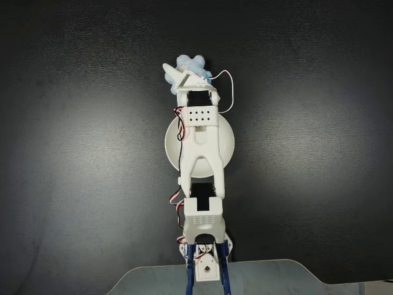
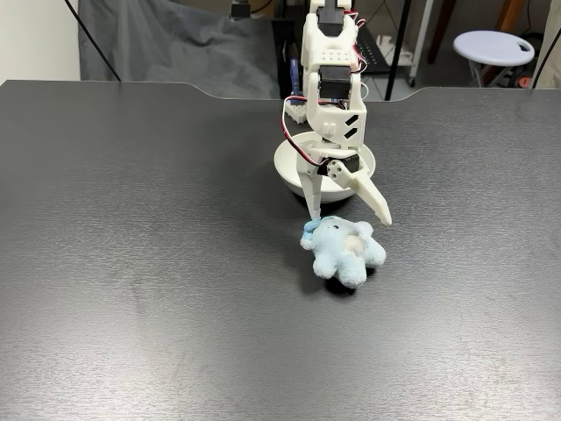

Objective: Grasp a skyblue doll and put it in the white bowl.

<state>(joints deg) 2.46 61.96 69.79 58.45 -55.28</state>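
1. Fixed view from the table's far side: the gripper [image 2: 349,219] hangs spread wide just above the skyblue doll [image 2: 344,249], gripping nothing, one finger tip at the doll's upper edge.
2. The doll lies on the dark tabletop [image 2: 131,263] near its middle, just beside the white bowl [image 2: 294,171], on the side away from the arm's base.
3. To my eye this is the reach-and-grasp step; next it must sink lower, straddle the plush and close.
4. The top-down fixed view hides most of the doll [image 1: 190,63] and bowl [image 1: 169,144] under the arm, but shows them lined up with it; the other shows the jaw gap.
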